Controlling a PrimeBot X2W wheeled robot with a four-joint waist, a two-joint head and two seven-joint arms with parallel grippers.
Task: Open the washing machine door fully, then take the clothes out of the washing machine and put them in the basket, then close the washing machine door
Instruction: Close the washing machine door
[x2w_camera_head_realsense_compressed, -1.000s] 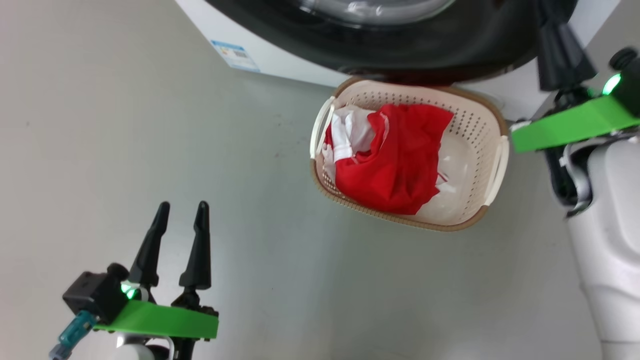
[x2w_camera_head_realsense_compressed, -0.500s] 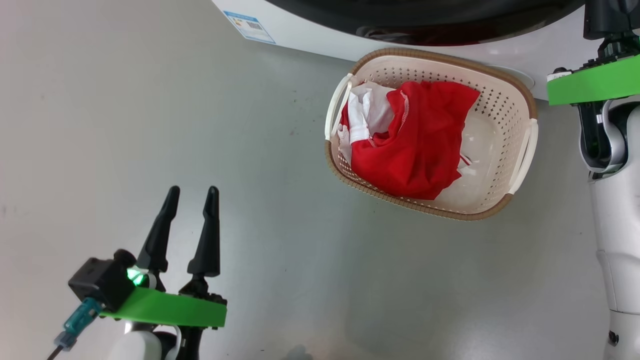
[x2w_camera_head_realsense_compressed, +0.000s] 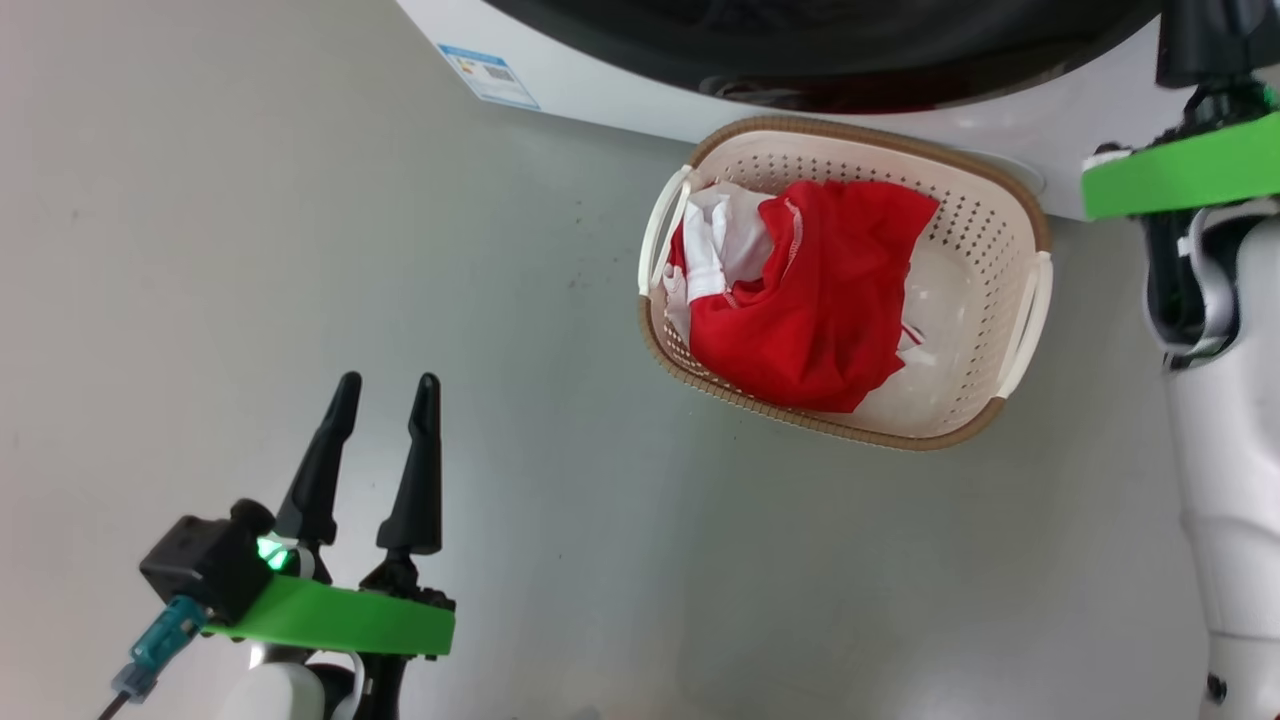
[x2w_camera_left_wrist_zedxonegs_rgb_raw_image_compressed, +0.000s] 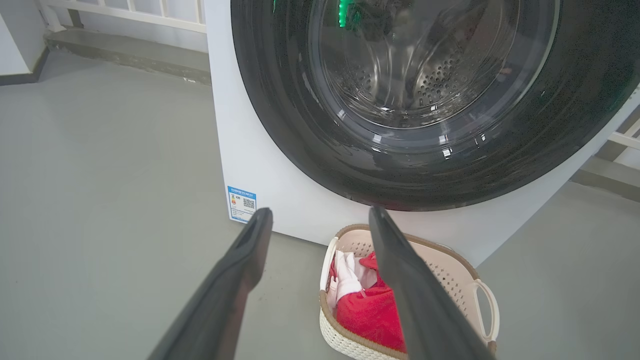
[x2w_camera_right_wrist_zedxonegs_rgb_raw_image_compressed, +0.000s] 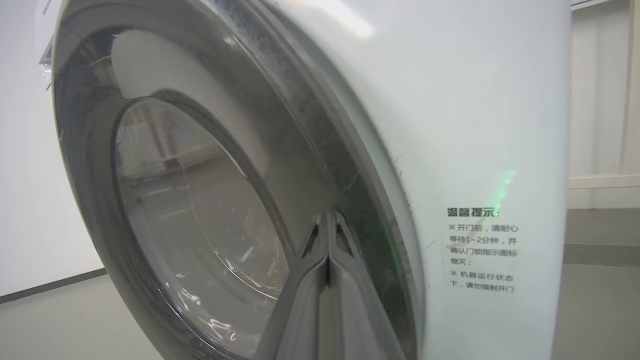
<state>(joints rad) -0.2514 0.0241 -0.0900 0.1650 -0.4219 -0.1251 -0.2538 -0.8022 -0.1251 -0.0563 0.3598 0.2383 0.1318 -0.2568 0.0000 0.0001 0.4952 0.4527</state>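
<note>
Hovering the left gripper (x2w_camera_head_realsense_compressed: 388, 382) at the lower left of the head view, over bare grey floor (x2w_camera_head_realsense_compressed: 300, 250), released: two dark fingers standing apart, gripping nothing. Pointing it, in the left wrist view, toward the washing machine (x2w_camera_left_wrist_zedxonegs_rgb_raw_image_compressed: 260, 165), with the blue label sticker (x2w_camera_left_wrist_zedxonegs_rgb_raw_image_compressed: 241, 202) sitting just left of the left finger tip.

Clenching the right gripper (x2w_camera_right_wrist_zedxonegs_rgb_raw_image_compressed: 328, 220) at the bottom centre of the right wrist view, both fingers pressing flat together, nothing caught between them. Aiming the tips at the glossy black rim of the washing machine door (x2w_camera_right_wrist_zedxonegs_rgb_raw_image_compressed: 100, 210), close to its outer edge; not showing clearly whether touching it. Showing a white label (x2w_camera_right_wrist_zedxonegs_rgb_raw_image_compressed: 482, 250) with printed lines on the machine's front at the right of that view. Showing the right arm's green bracket (x2w_camera_head_realsense_compressed: 1180, 175) and pale forearm (x2w_camera_head_realsense_compressed: 1230, 500) along the right edge of the head view.

Appearing shut against the white front in the left wrist view, with the perforated steel drum (x2w_camera_left_wrist_zedxonegs_rgb_raw_image_compressed: 445, 80) glinting through the bulging glass window (x2w_camera_left_wrist_zedxonegs_rgb_raw_image_compressed: 390, 100).

Sitting on the floor just in front of the machine, right of centre in the head view, directly under the door: the basket (x2w_camera_head_realsense_compressed: 1030, 300). Filling its left and middle: the crumpled red jersey (x2w_camera_head_realsense_compressed: 810, 310), with the white garment (x2w_camera_head_realsense_compressed: 725, 235) bunching at the upper left beside the left handle.
</note>
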